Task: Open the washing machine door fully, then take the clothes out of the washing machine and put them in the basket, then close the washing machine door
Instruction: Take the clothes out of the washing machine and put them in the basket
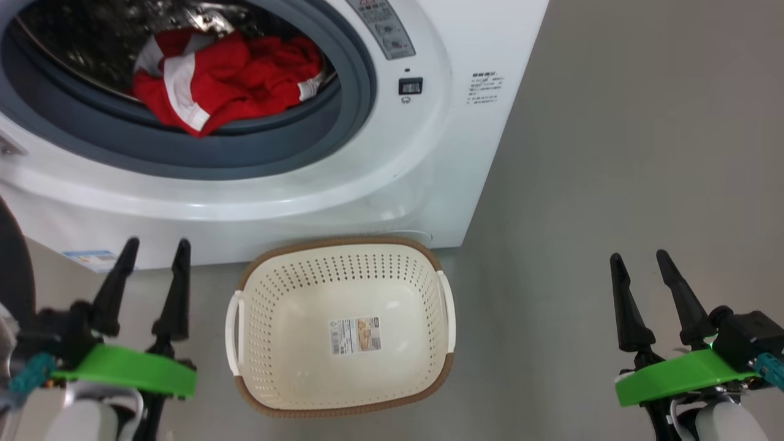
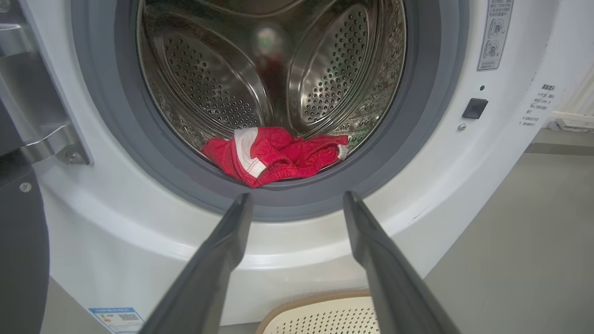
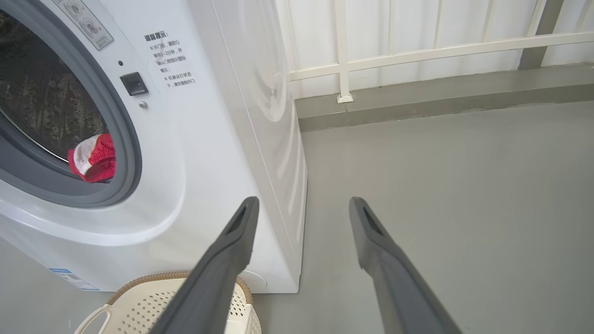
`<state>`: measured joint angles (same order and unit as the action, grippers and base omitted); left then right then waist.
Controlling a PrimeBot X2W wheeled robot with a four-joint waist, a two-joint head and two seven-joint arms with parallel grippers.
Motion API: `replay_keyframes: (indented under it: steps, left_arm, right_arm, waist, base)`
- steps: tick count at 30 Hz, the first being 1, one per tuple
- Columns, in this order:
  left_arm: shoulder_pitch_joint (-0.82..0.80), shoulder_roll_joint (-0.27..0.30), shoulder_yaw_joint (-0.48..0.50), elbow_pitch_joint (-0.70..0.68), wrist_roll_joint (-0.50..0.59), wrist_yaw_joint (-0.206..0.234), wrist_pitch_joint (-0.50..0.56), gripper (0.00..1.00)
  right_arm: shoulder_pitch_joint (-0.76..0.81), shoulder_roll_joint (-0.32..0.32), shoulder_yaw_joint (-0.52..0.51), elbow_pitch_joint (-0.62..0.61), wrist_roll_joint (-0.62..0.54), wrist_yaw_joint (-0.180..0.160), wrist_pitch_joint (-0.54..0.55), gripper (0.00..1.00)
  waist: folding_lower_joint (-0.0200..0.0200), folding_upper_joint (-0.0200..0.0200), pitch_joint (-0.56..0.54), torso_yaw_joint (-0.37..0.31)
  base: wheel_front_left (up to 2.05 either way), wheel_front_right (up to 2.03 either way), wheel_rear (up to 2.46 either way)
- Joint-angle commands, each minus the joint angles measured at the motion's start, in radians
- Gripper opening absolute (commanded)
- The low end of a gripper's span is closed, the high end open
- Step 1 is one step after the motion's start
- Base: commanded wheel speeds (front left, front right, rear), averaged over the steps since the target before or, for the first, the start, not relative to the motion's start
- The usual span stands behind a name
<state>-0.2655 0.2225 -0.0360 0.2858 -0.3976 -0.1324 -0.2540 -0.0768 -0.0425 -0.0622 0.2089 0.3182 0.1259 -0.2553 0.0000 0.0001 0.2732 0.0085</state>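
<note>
The white washing machine stands in front of me with its round mouth uncovered. Its door is swung out to the left, a dark edge with a steel hinge. Red clothes with white trim lie at the front lip of the steel drum, also seen as clothes and clothes. The cream basket sits empty on the floor below the mouth. My left gripper is open left of the basket, pointing at the machine. My right gripper is open over bare floor to the right.
Grey floor stretches to the right of the machine. A white railing above a low kerb runs behind it. A blue label sits at the machine's lower left corner.
</note>
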Motion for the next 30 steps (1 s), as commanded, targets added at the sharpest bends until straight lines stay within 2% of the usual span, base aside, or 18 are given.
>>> replay_keyframes:
  steps: [1,16,30]
  left_arm:
    - [-0.068,0.030,0.033,0.009,0.014,0.002,-0.008,1.00]
    - [-0.492,0.071,-0.014,0.360,0.045,0.002,-0.008,1.00]
    - [-0.801,0.100,-0.074,0.630,0.083,0.007,-0.008,1.00]
  right_arm:
    - [-0.035,-0.008,0.027,-0.028,0.013,0.005,-0.006,1.00]
    - [-0.114,-0.008,0.047,-0.040,0.043,0.005,-0.006,1.00]
    - [-0.157,-0.008,0.067,-0.039,0.063,0.005,-0.006,1.00]
  waist:
    - [0.0000,-0.0001,0.042,-0.006]
    - [0.0000,-0.0001,0.205,-0.051]
    - [0.0000,-0.0001,0.276,-0.076]
  base:
    - [0.00,0.00,0.00]
    - [0.00,0.00,0.00]
    - [0.00,0.00,0.00]
